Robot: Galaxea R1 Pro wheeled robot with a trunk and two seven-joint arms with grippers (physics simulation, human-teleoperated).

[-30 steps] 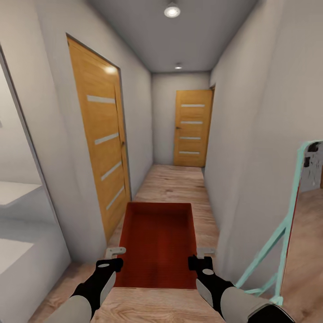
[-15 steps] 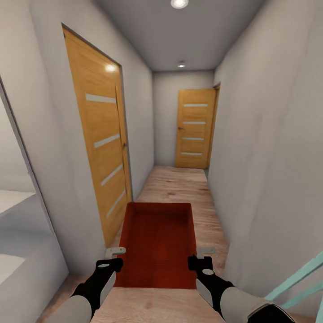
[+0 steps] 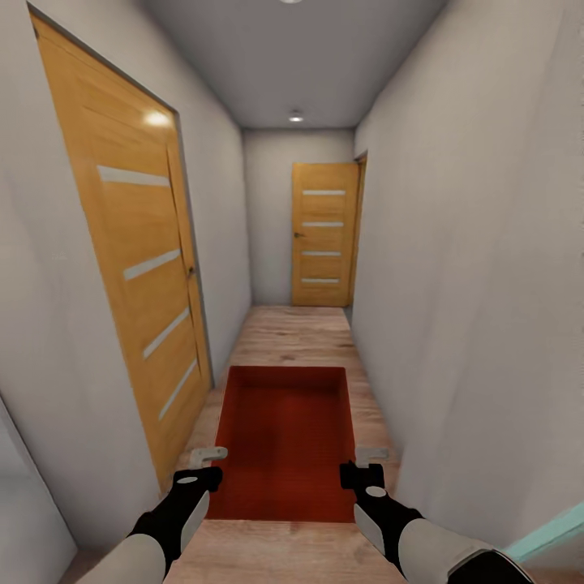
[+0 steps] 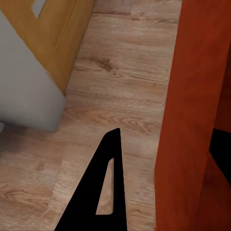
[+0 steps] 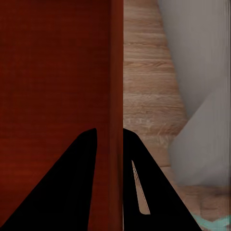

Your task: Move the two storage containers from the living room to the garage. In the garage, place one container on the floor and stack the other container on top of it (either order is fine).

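One orange-red storage container hangs level in front of me over the light wood plank floor of a narrow hallway. My left gripper is open around its left side wall near the close end, and my right gripper is shut on the right side wall opposite. In the left wrist view the left gripper straddles the container's wall, one finger outside and one inside. In the right wrist view the right gripper pinches the thin wall of the container. The bin is empty.
A closed wooden door with glass slits lines the left wall close by. Another like door stands open at the far end of the hallway. White walls stand tight on both sides. A teal bar shows at lower right.
The whole view has shifted as I move into the hallway: the left door has come nearer, the opening at the left and the teal frame have slid out. The grip on the container is unchanged.
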